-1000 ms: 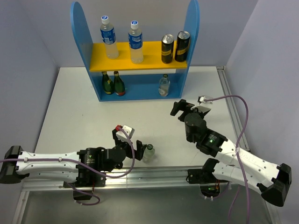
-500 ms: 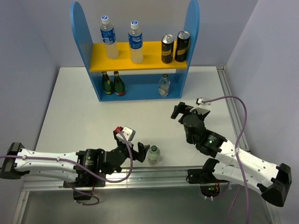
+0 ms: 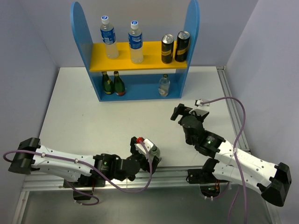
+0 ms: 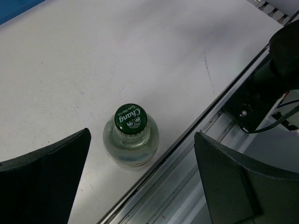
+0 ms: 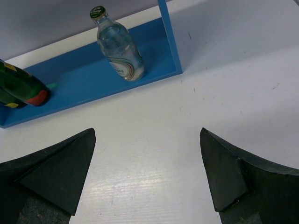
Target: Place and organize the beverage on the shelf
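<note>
Since a second ago, the left arm has swung along the near edge toward the middle, and its left gripper (image 3: 148, 150) now straddles the last loose bottle (image 3: 154, 152) at the lower centre of the overhead view. That bottle has itself slid a little to the right. The right arm has barely shifted.

From the left wrist, the left gripper (image 4: 141, 136) has its fingers spread wide. The short clear bottle (image 4: 131, 140) stands upright between them, touching neither and nearer the frame-left one. It sits on the white table (image 4: 70, 56), just beside the metal rail (image 4: 187, 135) at the edge.

The right gripper (image 3: 181, 110) hangs over bare table at centre right, fingers apart and holding nothing, facing the shelf (image 3: 80, 28).

On the shelf's yellow board (image 3: 145, 65) stand two blue-label bottles (image 3: 108, 37) and two cans (image 3: 175, 46). The blue base (image 3: 140, 93) carries two green bottles (image 3: 113, 83) and one matching short bottle (image 3: 163, 85).

The loose bottle looks like glass: rigid, smooth and probably slippery, likely breakable if it topples onto the rail. Its squat body below the green cap (image 4: 131, 119) seems the best place to grip, square across the widest part. The narrow neck would give less purchase.
</note>
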`<action>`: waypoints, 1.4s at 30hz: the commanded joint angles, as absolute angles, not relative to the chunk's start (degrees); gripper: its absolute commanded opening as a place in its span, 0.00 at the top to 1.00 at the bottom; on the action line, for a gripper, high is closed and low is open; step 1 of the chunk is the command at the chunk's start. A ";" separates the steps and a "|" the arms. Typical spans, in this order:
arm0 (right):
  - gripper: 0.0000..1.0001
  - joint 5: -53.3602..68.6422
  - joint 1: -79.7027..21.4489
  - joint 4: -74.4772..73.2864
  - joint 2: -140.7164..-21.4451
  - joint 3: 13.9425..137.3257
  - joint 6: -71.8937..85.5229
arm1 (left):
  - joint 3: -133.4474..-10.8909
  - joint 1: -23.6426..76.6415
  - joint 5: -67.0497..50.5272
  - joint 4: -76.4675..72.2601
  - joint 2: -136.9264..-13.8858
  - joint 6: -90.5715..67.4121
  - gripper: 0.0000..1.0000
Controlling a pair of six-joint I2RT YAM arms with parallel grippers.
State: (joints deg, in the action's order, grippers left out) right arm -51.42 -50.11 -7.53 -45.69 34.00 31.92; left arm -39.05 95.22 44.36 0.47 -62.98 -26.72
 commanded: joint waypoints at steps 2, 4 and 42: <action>0.00 -53.35 -50.54 -5.89 -44.39 33.31 32.78 | -37.44 94.49 45.88 -7.90 -64.68 -25.40 0.01; 0.00 -53.35 -50.45 -5.80 -44.12 32.96 32.78 | -36.74 93.08 46.05 -9.92 -65.74 -25.05 0.01; 0.00 -54.06 -49.83 -3.69 -41.66 29.80 33.40 | -48.86 61.89 38.68 -35.51 -85.59 -2.91 1.00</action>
State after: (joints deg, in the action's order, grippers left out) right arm -52.66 -50.11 -5.72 -42.63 31.07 32.38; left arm -42.63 65.01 42.22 -26.74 -85.21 -8.34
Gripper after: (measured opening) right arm 0.994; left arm 0.366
